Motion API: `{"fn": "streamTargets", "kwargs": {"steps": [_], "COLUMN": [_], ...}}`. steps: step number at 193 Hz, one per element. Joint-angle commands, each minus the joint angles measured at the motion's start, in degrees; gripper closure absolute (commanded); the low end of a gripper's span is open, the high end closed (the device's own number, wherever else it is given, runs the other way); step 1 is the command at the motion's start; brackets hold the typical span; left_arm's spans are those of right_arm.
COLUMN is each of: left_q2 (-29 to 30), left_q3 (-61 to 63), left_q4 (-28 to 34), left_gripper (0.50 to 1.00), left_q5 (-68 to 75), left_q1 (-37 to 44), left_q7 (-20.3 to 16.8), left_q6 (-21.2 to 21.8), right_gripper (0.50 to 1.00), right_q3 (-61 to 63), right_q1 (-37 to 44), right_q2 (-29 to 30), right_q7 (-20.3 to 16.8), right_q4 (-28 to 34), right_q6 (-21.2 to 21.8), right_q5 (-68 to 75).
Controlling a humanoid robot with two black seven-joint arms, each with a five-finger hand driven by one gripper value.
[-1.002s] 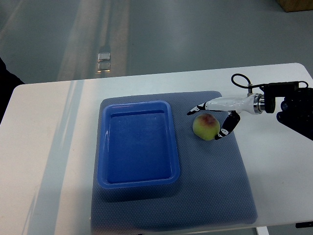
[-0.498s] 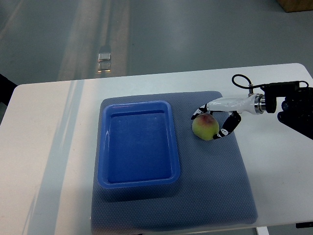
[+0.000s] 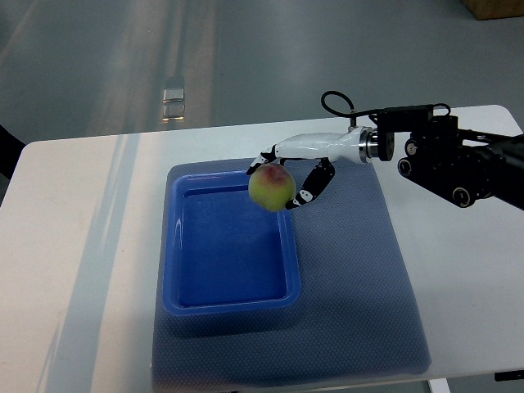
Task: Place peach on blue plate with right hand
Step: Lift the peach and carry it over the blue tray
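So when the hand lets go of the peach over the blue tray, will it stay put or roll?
The peach looks round, so it may roll a little on the blue plate, whose floor seems flat and smooth. The raised rim should probably stop it. The right hand holds it with few fingers, so it seems light, perhaps slippery.

No legible text or labels anywhere (none at all)

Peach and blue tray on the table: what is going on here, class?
The right robot hand grips the peach and holds it in the air over the upper right corner of the blue plate, a shallow tray lying on a grey mat. The plate holds nothing yet; the peach is not set down. No left arm shows.
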Motion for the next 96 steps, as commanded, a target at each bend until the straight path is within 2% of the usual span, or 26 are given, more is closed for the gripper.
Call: {"fn": "streamTargets", "kwargs": {"steps": [1,13,14,22,40,50,51,60,63,73,74,96], "left_q2": [0.0,0.0,0.0,0.0,0.0,0.0,0.0,0.0,0.0,0.0,0.0,0.0], "left_q3": [0.01,0.01,0.09,0.09,0.09,0.09,0.09,0.09,0.09,0.09,0.09,0.09], "left_q4": [0.08,0.08,0.08,0.08,-0.01,-0.01,-0.01,-0.01,-0.01,-0.01,0.08,-0.01], "left_gripper": [0.5,0.5,0.5,0.5,0.5,0.5,0.5,0.5,0.5,0.5,0.5,0.5], "left_q5": [0.0,0.0,0.0,0.0,0.0,0.0,0.0,0.0,0.0,0.0,0.0,0.0], "left_q1": [0.08,0.08,0.08,0.08,0.08,0.08,0.17,0.08,0.08,0.08,0.08,0.08], "left_q7": [0.0,0.0,0.0,0.0,0.0,0.0,0.0,0.0,0.0,0.0,0.0,0.0], "left_q6": [0.13,0.13,0.13,0.22,0.22,0.22,0.14,0.22,0.22,0.22,0.22,0.22], "right_gripper": [0.846,0.844,0.818,0.797,0.711,0.711,0.685,0.66,0.628,0.628,0.569,0.566], "right_q3": [-0.22,-0.22,-0.31,-0.57,-1.1,-1.1,-1.27,-1.89,-2.41,-2.42,-3.37,-3.47], "right_q1": [0.71,0.71,0.62,0.54,0.1,0.09,-0.17,-0.26,-0.34,-0.34,-0.87,-1.05], "right_q2": [5.54,6.16,9.56,11.87,11.96,11.96,11.96,11.96,11.96,11.96,11.96,11.96], "right_q7": [0.0,0.0,-0.09,-0.09,-0.79,-0.8,-1.58,-2.03,-2.11,-2.11,-2.11,-2.03], "right_q4": [-3.57,-3.93,-5.93,-7.44,-10.26,-10.26,-10.78,-10.79,-10.79,-10.79,-10.79,-10.79], "right_q6": [-0.28,-0.28,-0.45,-0.54,-0.54,-0.54,-0.45,-0.54,-0.54,-0.54,-0.54,-0.63], "right_q5": [0.02,-0.06,-0.15,-0.5,-1.12,-1.12,-1.21,-1.47,-1.47,-1.47,-1.47,-1.38]}}
